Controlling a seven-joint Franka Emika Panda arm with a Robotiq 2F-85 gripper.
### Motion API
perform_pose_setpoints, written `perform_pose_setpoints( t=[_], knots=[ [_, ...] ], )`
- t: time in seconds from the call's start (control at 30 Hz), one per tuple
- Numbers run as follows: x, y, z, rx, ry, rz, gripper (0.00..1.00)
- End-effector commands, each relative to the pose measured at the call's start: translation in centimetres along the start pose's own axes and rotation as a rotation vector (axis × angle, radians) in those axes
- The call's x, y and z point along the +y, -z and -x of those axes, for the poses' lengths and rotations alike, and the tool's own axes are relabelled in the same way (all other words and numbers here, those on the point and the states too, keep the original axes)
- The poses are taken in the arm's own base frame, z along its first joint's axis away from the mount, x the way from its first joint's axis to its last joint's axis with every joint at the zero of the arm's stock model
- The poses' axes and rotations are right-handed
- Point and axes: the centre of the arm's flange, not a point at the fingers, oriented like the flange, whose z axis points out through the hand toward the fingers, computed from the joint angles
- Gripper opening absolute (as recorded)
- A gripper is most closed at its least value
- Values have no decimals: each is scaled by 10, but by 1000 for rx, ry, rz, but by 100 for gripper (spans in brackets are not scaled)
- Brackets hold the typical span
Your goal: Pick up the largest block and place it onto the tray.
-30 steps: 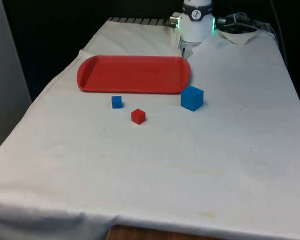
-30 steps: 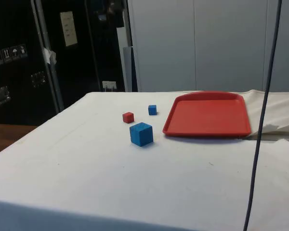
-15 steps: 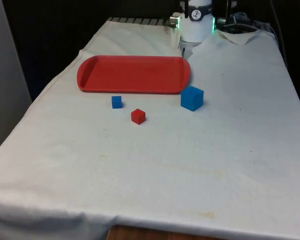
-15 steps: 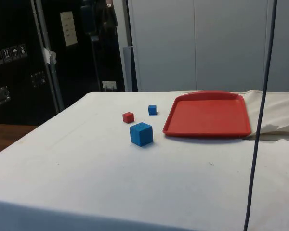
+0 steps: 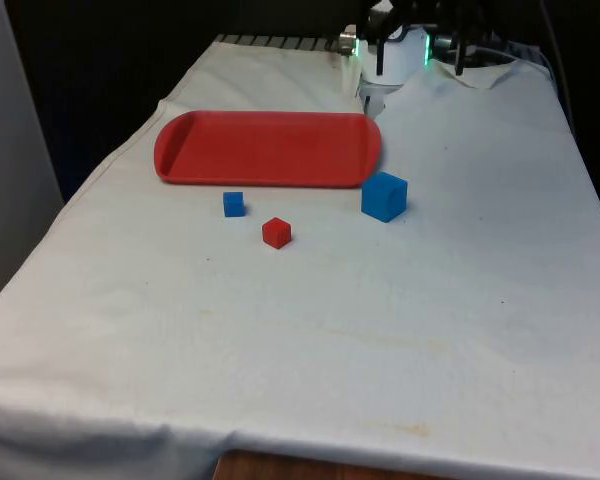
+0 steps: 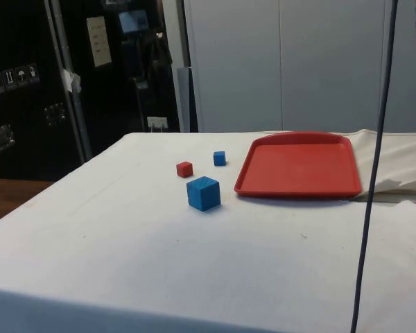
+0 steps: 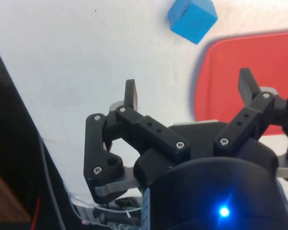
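So far nothing is done: your black two-finger gripper (image 7: 189, 93) hangs wide apart and empty, while the large blue cube (image 5: 384, 196) sits untouched just beside the red plastic tray (image 5: 268, 149).

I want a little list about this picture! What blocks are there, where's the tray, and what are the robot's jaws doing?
big blue block: on the cloth, just off the tray's corner, at the front view's right
small blue block: on the cloth, in front of the tray
small red block: on the cloth, between the two blue ones, nearer the camera
red tray: nothing on it
gripper: jaws open, holding nothing, up above the table
job: not started, big block not on the tray
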Motion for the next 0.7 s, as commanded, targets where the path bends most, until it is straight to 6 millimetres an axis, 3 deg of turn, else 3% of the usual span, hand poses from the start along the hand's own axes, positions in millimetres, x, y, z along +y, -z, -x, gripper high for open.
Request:
perform_pose_setpoints(
  t=[0.0, 0.67],
  knots=[
    [-1, -4, 0, 7, 9, 1, 100],
    [-10, -75, 15, 13, 48, -7, 100]
  ],
)
